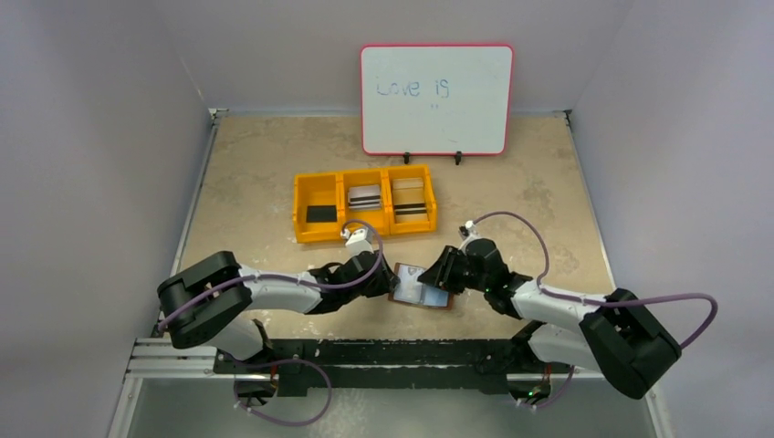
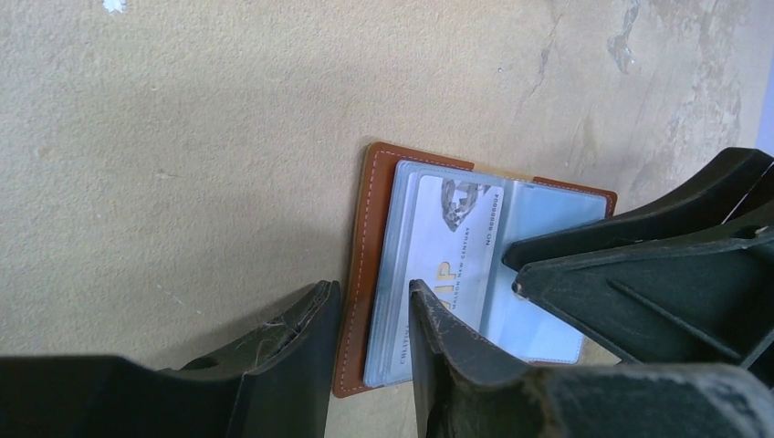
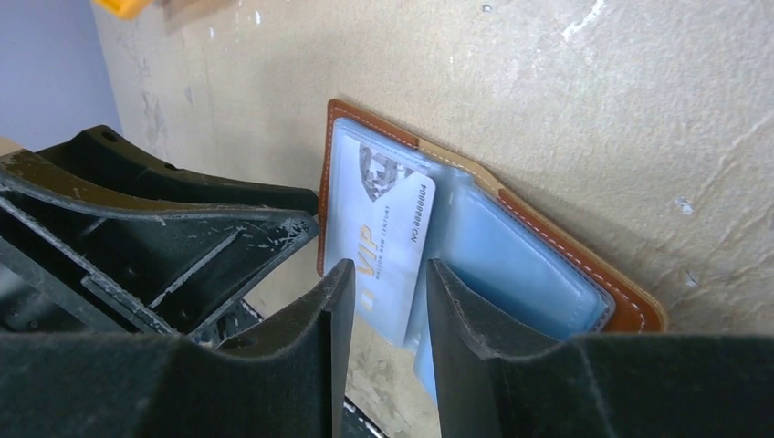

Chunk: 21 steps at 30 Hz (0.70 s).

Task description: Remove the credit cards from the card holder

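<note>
Rundown for you: on the table (image 1: 274, 164), your card holder (image 2: 372, 228) lies open and flat, on the arms' side of the yellow bin (image 1: 301, 196), with a white VIP card (image 2: 438, 246) in its sleeves. Your left gripper (image 2: 371, 287) straddles the holder's edge, jaws apart. The right gripper (image 3: 391, 269) is parted too, over the card's end.

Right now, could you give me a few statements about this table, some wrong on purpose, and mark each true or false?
1. The card holder lies open on the table. True.
2. Its clear sleeves are all empty. False: a pale VIP card sits in one.
3. The yellow bin holds cards in all three compartments. True.
4. The whiteboard is blank. False: "Love is" is written on it.
5. The right gripper has its jaws clamped shut. False: they stand apart, by the VIP card's end.
</note>
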### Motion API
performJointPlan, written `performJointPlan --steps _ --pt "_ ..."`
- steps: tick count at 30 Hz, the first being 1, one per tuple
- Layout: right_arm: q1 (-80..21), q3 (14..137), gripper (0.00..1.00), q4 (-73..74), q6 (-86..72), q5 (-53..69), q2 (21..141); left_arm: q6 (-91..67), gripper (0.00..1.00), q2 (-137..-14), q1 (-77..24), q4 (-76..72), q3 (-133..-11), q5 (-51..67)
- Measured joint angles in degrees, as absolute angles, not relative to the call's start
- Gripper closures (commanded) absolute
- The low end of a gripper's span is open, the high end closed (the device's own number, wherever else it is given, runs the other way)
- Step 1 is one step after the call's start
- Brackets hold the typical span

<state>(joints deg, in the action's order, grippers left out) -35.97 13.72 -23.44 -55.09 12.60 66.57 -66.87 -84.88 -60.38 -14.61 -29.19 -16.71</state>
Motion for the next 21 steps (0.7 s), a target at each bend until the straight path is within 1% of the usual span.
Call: performJointPlan --steps 3,5,7,13,16,18,20,21 --pt "-35.9 13.1 0.66 -24.2 -55.3 12.6 67.3 -66.8 0.65 -85.5 -60.4 -14.6 -29.8 -16.6" --pt "-35.9 13.1 0.66 -24.8 -55.6 12.8 69.3 -66.8 0.64 -85.9 -60.4 -14.9 -30.2 -16.3" --pt "-35.9 13.3 0.67 -26.8 -56.3 13.3 71.2 -66.7 0.64 -86.4 -60.4 -15.1 -30.5 -15.9" --pt "-35.8 13.6 0.72 -33.6 -57.7 15.4 76.6 -66.4 0.64 -86.5 -60.4 -15.1 -30.6 -15.6" --pt "-35.2 12.7 0.77 -38.8 -58.5 16.6 79.4 -66.4 0.65 -86.5 -60.4 -15.1 -30.6 -15.7" --pt "-34.8 12.6 0.84 -42.0 -58.8 17.8 81.6 -66.4 0.65 -86.3 -60.4 -14.9 -30.6 -15.9" --pt "-34.7 12.5 0.90 -44.4 -59.2 18.2 83.3 -66.4 0.67 -86.2 -60.4 -14.7 -30.6 -16.2" --pt "-34.6 12.3 0.91 -45.8 -59.5 18.5 84.2 -66.3 0.70 -86.1 -60.4 -14.5 -30.6 -16.4"
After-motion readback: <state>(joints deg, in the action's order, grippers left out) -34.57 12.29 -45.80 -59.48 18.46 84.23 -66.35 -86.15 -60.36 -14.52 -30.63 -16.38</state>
